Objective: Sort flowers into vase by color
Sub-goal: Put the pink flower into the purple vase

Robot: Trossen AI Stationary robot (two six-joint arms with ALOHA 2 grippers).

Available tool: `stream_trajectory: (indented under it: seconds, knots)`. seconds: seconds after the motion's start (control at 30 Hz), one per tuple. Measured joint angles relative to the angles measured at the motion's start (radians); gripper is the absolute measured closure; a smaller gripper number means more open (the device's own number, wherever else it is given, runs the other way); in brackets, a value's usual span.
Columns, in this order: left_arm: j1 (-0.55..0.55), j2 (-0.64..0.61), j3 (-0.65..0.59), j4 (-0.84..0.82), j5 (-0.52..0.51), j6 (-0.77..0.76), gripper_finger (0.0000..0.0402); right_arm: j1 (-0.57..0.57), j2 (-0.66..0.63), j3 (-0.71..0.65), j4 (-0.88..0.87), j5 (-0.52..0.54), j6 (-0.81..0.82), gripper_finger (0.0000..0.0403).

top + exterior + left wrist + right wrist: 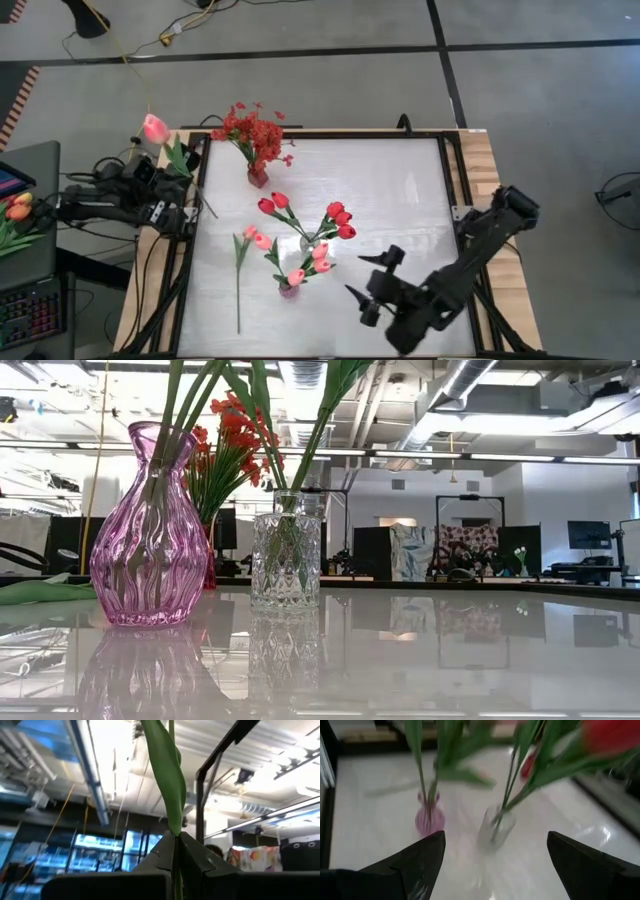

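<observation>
Nearest the low lens: white table (pixel 450 670), glossy, ringed by a dark frame. Right arm over the near right corner, right gripper (pixel 358 277) hanging above the tabletop, fingers spread wide and empty, aimed at the two middle vases. Left arm off the left edge, left gripper (pixel 175 855) clenched on the green stem of a pink tulip (pixel 155 128), bud raised beyond the table's far left corner.

Pink vase (pixel 150 540) near the table's middle, holding pink tulips (pixel 320 255). Just beside it, clear vase (pixel 287 560) with red tulips (pixel 340 218). Farther back, a small, seemingly red vase (pixel 258 178) carrying a bushy red spray (pixel 255 130). Left of the pink vase, one loose pink flower (pixel 240 270) lying flat on the table.
</observation>
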Motion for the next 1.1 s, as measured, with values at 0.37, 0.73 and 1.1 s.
stream_trajectory:
  seconds: [0.37,0.73,1.1]
  knots:
    - [0.018,0.299,0.192,0.133,0.103,0.102,0.0401,0.037,-0.167,0.000,0.564,0.264,-0.811,0.0026]
    - [0.173,0.561,0.328,0.243,0.246,0.037,0.0401,-0.374,-0.323,-0.095,0.812,-0.337,-1.185,0.0026]
    - [0.384,0.758,0.343,0.565,0.395,-0.173,0.0401,-0.706,-0.368,-0.301,1.358,-0.810,-1.134,0.0026]
